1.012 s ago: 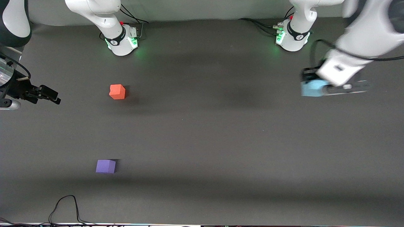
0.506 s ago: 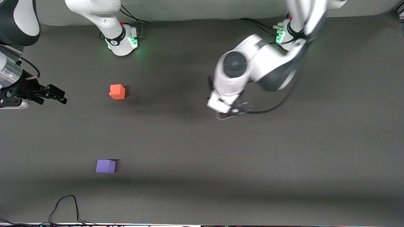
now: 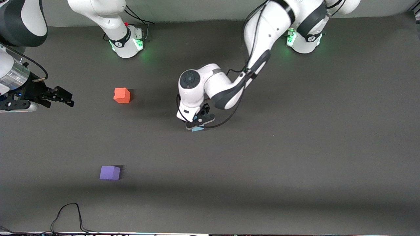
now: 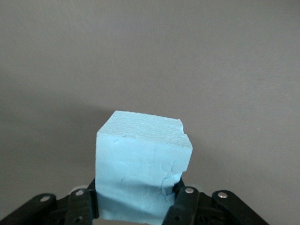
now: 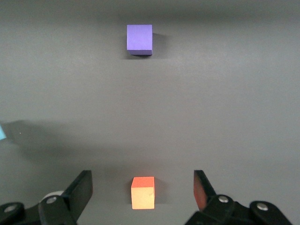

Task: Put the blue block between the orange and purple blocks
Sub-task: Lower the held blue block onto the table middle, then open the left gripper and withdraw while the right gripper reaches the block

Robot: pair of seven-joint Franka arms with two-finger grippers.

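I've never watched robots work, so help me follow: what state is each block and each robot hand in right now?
blue block: clamped in the left gripper, carried over mid-table.
left gripper: fingers shut on the blue block.
right gripper: fingers open, holding nothing, over the right arm's end of the table.
orange block: resting on the table, untouched.
purple block: resting on the table, nearer the front camera than the orange one.

Both arms [image 3: 229, 85] are glossy white with dark grey joint caps and black bands. Green lights glow at their round bases [image 3: 128, 44], and black cables trail from them. The fingers [image 5: 79, 190] are black with silver screws.
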